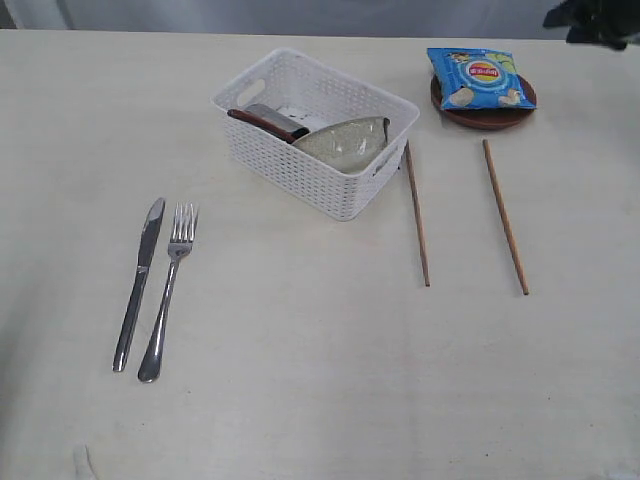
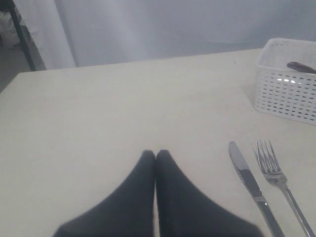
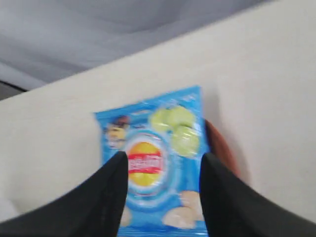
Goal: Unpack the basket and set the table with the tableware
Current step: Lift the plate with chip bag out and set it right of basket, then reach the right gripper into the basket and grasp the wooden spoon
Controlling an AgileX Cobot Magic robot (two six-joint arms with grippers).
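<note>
The white basket stands at the back middle of the table. In it lie a tilted bowl, a steel cup and a wooden spoon. A knife and a fork lie side by side at the left. Two chopsticks lie apart, right of the basket. A blue chip bag rests on the small brown plate. My right gripper is moving, part open, high up to the right of the bag. My left gripper is shut and empty over bare table, left of the knife.
The plate with the bag sits at the back right, close to the table's far edge. The dark right arm shows in the far right corner. The basket and the fork lie beyond the left gripper.
</note>
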